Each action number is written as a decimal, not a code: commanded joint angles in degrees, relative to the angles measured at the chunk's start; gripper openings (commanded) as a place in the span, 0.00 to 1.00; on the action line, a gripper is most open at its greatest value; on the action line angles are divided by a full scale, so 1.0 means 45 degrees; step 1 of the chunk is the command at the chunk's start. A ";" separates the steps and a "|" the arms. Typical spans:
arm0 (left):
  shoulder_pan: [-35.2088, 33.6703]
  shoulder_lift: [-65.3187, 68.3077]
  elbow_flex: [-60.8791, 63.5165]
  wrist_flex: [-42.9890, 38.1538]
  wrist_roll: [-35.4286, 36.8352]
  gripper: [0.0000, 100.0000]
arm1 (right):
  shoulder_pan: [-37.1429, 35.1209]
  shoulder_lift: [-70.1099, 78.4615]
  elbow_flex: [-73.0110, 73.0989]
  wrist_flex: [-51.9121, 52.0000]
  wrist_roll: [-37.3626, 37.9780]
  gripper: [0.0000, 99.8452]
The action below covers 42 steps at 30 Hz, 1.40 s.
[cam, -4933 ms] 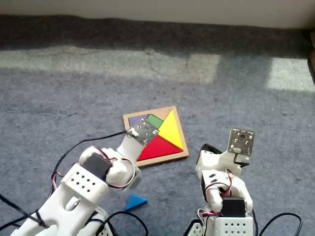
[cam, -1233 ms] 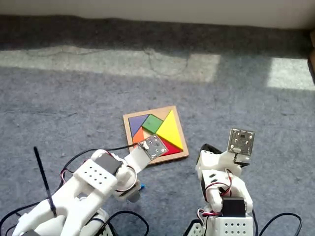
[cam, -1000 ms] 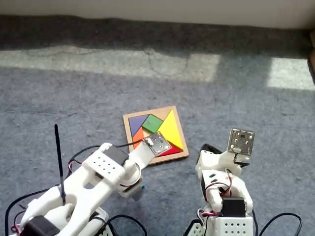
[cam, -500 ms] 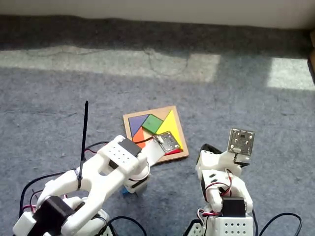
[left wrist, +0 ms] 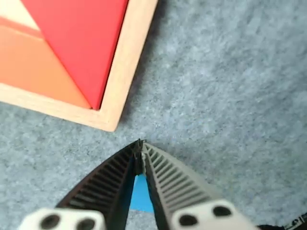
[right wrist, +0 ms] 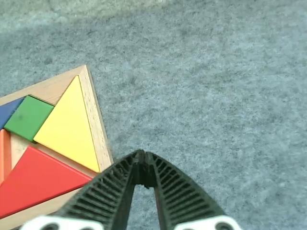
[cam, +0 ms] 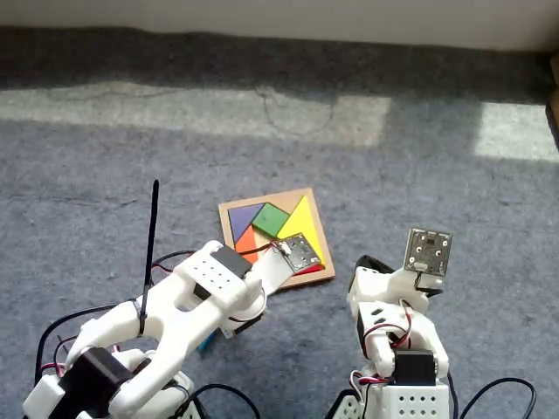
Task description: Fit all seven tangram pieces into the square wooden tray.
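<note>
Tray shows you five pieces seated and a bare gap, blue piece lies out on the near carpet, and left gripper and right gripper are both clenched empty.

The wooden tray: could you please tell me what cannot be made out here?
- High view: the left arm covers a corner of the wooden tray, so the piece count is unclear.
- Left wrist view: the left gripper hides most of the blue piece; the edge cuts off the tray.

Grey carpet w/ sunlit patches; pale wall at far edge.
</note>
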 commanded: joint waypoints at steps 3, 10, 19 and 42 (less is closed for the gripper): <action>0.0029 -0.1358 -0.0752 0.0742 -0.0059 0.01 | 0.0127 -0.0147 0.1788 -0.0283 0.0137 0.01; -0.0557 -0.5695 0.0068 0.2676 -0.0059 0.15 | 0.0127 -0.0147 0.1788 -0.0283 0.0137 0.01; -0.4523 -0.6926 0.3331 0.0742 -0.0117 0.27 | 0.0127 -0.0147 0.1788 -0.0283 0.0137 0.01; -0.4308 -0.6906 0.4386 -0.0059 0.0059 0.21 | 0.0147 -0.0147 0.1788 -0.0264 0.0137 0.01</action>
